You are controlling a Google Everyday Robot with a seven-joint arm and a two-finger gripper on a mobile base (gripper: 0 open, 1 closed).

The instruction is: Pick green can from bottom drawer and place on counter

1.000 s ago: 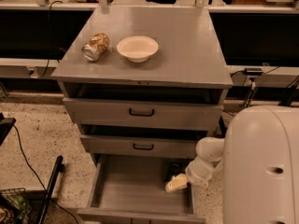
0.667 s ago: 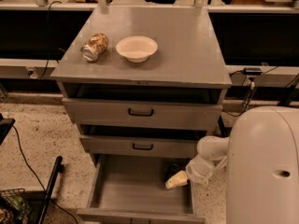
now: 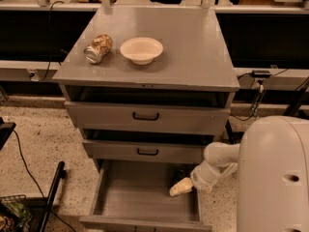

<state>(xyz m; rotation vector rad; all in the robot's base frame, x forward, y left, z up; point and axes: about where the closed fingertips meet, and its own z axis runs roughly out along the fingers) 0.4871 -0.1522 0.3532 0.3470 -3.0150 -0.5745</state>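
The gripper [image 3: 179,188] is down inside the bottom drawer [image 3: 135,199], low over the right side of its grey floor, pale tip pointing left. Whether it is spread or closed up, I cannot tell from here. Behind it the white arm [image 3: 216,159] bends up and to the right, into the big rounded robot body [image 3: 275,178] filling the lower right corner.

Just beyond the gripper, towards the back of the drawer, sits a small dark shape in the shadow of the drawer above: that is the green can [image 3: 178,176]. It is tucked by the right wall and its colour barely reads in the shade. Can and gripper are very close, but I cannot tell if they touch. Left of the gripper the drawer floor is flat grey.

Above the gripper come the middle drawer [image 3: 116,150] and the top drawer [image 3: 106,116], each with a black handle, each pulled out a little.

Higher up, well above the gripper, is the counter [image 3: 198,47]. On it, up and left of the gripper, a white bowl [image 3: 141,50] stands upright, and just left of the bowl a tan can [image 3: 98,48] lies on its side, silver end towards us. Far left of the gripper is speckled floor [image 3: 38,139].
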